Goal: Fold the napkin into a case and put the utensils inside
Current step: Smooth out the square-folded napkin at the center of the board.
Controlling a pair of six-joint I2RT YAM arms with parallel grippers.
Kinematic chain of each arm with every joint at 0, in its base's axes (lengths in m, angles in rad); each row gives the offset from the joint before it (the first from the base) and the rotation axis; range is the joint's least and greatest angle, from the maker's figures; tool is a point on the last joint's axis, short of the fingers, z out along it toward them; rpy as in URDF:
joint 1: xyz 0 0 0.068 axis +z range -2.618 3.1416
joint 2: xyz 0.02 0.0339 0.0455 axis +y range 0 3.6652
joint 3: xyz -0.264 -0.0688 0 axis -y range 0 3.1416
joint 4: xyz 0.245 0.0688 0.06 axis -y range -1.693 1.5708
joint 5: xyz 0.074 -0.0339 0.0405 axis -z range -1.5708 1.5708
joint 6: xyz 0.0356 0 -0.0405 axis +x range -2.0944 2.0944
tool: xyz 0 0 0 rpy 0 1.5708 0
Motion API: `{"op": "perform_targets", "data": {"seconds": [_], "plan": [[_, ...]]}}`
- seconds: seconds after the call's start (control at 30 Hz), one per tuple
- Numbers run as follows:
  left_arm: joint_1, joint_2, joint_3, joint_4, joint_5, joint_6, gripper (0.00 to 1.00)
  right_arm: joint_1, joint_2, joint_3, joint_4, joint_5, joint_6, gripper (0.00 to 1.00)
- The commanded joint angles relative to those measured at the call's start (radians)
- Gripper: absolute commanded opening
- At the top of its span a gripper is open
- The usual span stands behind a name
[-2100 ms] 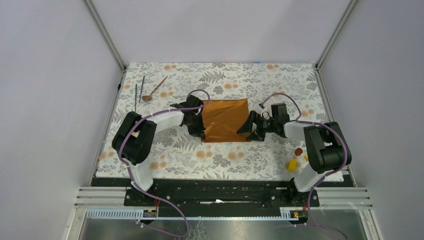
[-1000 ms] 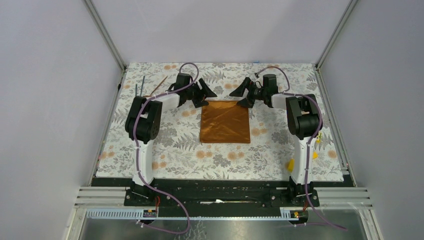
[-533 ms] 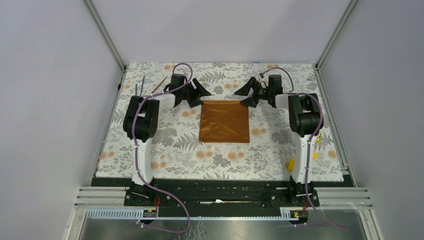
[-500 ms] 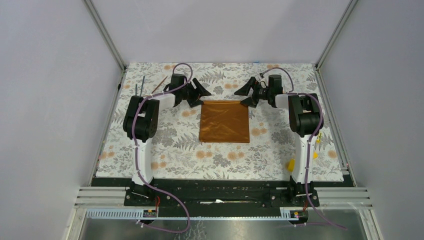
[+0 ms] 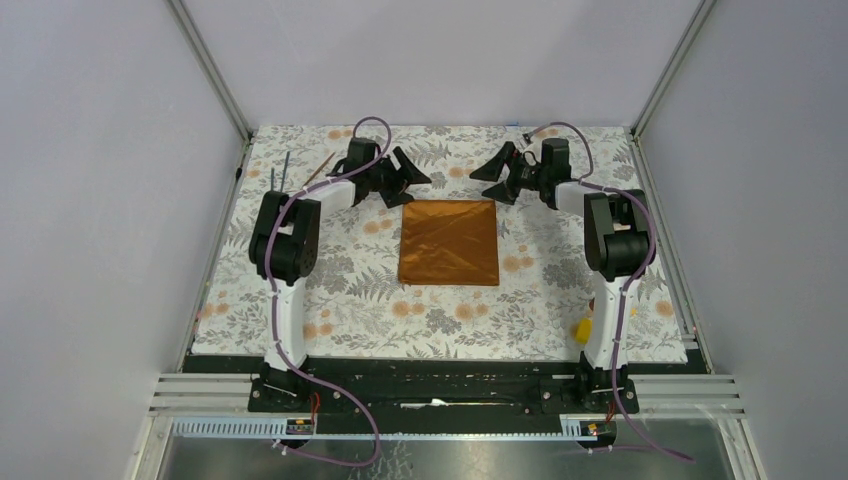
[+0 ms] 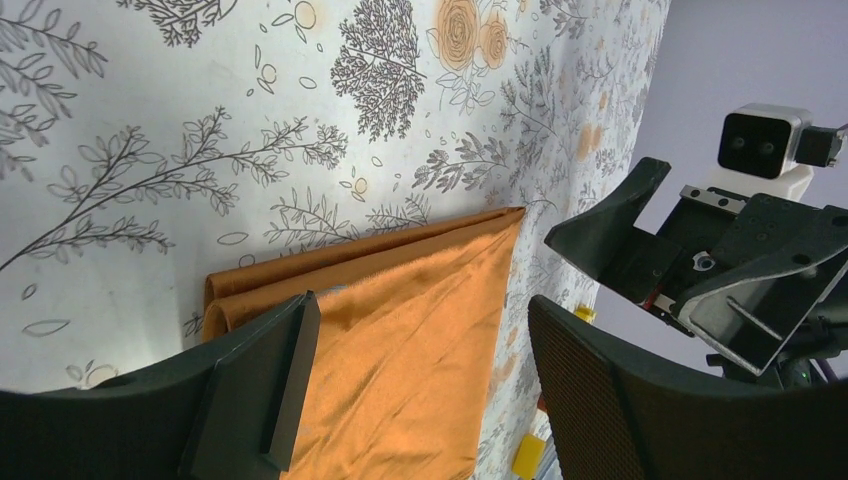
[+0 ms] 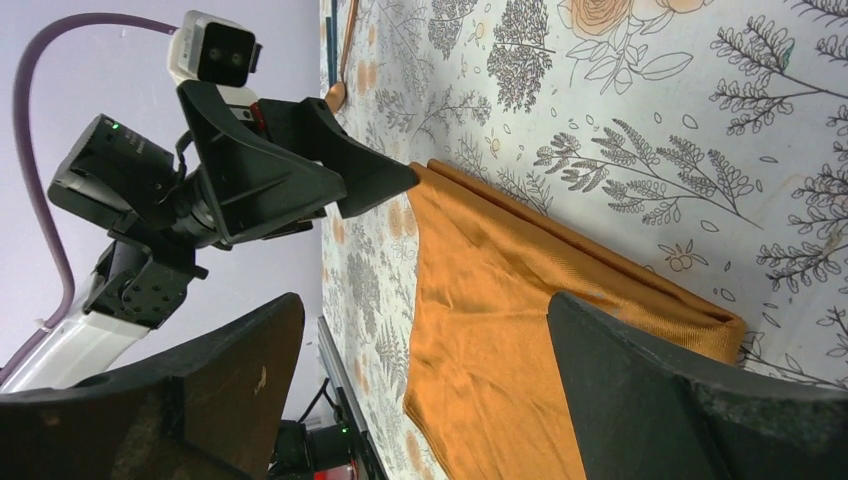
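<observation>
A rust-orange cloth napkin (image 5: 449, 243), folded once, lies flat mid floral tablecloth (image 5: 340, 295); no case yet. The left gripper (image 5: 412, 185) and right gripper (image 5: 488, 184) hover wide open, empty, by its far corners. A copper-brown spoon (image 5: 326, 163) and dark grey rods (image 5: 286, 168) lie untouched by the far-left corner.

In the top view the spoon (image 5: 323, 168) is partly hidden by the left arm (image 5: 285, 240), a yellow block (image 5: 580, 328) by the right arm (image 5: 615, 240). In both wrist views the napkin (image 6: 400, 370) is cut off at the bottom edge.

One square rust-orange cloth napkin (image 5: 449, 243); at eleven o'clock one slim copper-brown spoon (image 5: 325, 163), two thin dark grey rods (image 5: 287, 165); two small yellow blocks (image 5: 580, 328).
</observation>
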Motion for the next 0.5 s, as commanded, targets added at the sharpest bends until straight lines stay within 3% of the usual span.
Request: {"op": "perform_targets", "data": {"seconds": [0.0, 0.27, 0.47], "plan": [[0.007, 0.047, 0.003, 0.073, 0.025, -0.026, 0.82, -0.010, 0.038, 0.008, 0.060, -0.024, 0.018, 0.98], [0.030, 0.103, 0.071, -0.059, -0.070, 0.078, 0.82, -0.030, 0.128, 0.018, -0.006, 0.012, -0.061, 0.97], [0.026, 0.049, 0.158, -0.185, -0.015, 0.105, 0.85, -0.015, -0.004, 0.117, -0.368, 0.149, -0.248, 1.00]]}}
